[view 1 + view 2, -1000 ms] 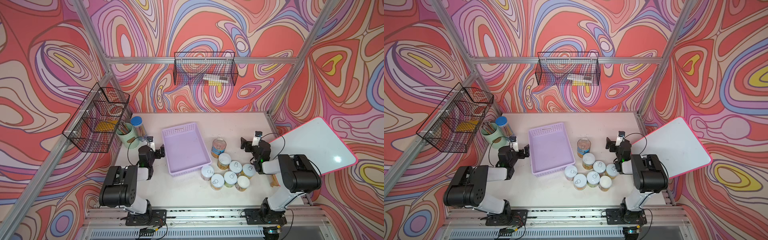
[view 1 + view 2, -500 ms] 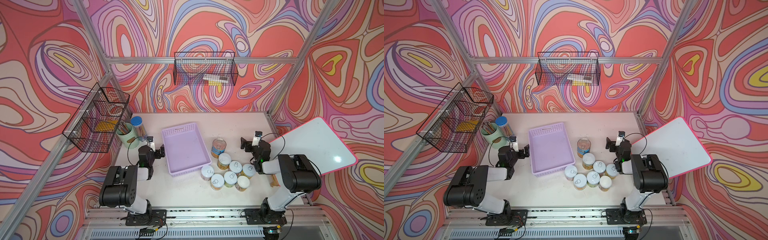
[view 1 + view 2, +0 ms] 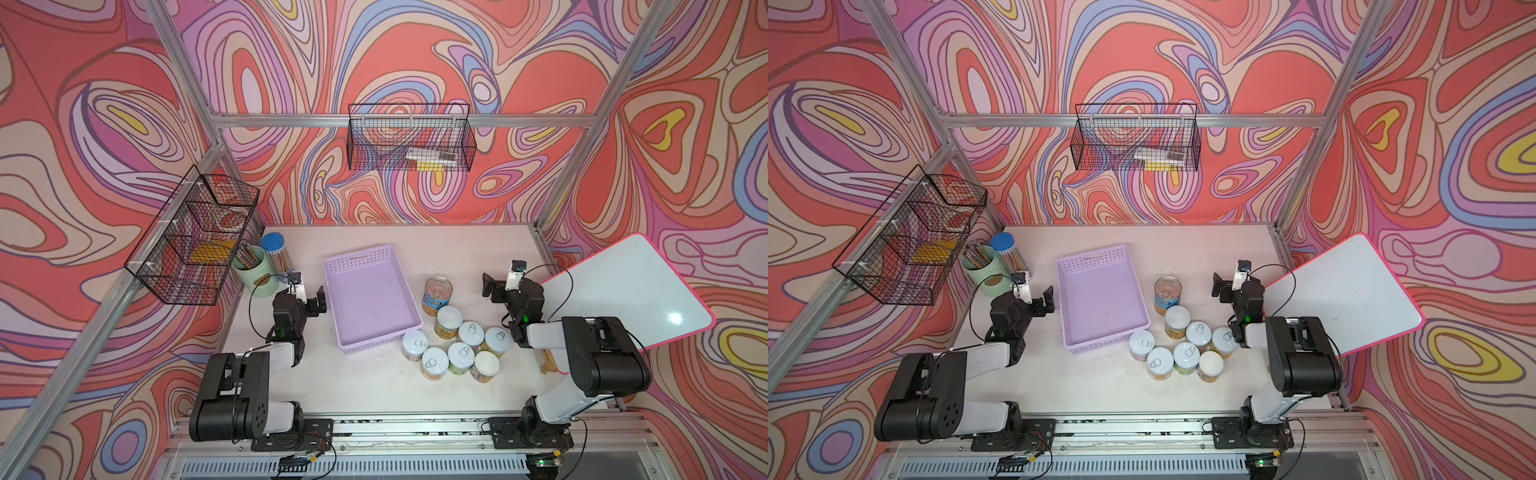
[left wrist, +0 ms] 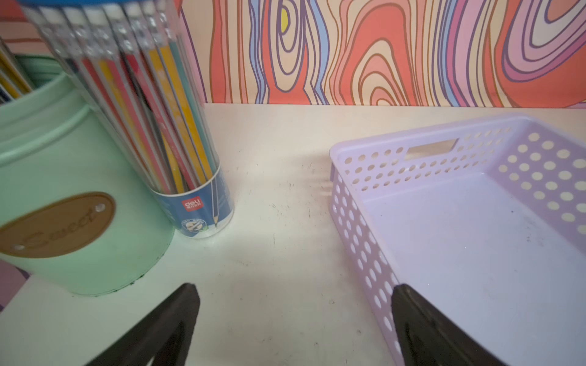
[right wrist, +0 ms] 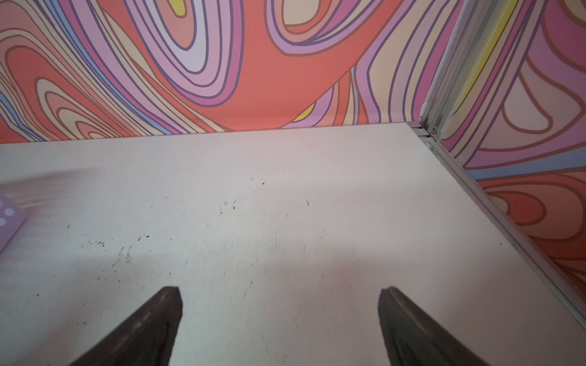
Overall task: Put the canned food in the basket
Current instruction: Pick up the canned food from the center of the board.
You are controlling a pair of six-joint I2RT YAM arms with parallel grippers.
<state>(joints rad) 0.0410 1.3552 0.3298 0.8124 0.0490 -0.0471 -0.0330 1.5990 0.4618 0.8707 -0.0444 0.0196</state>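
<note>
The lilac basket (image 3: 371, 299) was seen bare-floored mid-table, with the eight cans (image 3: 470, 333) clustered on the table (image 3: 374, 390) just beside its near right corner. Pencils were held in the mint cup (image 4: 79, 196) and clear jar (image 4: 165, 133); the wire baskets' (image 3: 195, 249) contents could hardly be made out. The left end effector (image 4: 293, 294) and right end effector (image 5: 280, 294) were spread wide, nothing gripped.

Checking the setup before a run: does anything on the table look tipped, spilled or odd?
Nothing is spilled or tipped; the cans stand upright beside the empty basket. One oddity: a front-row short can shows a plain white top with no pull tab, unlike its neighbours, so it may be upside down.
</note>
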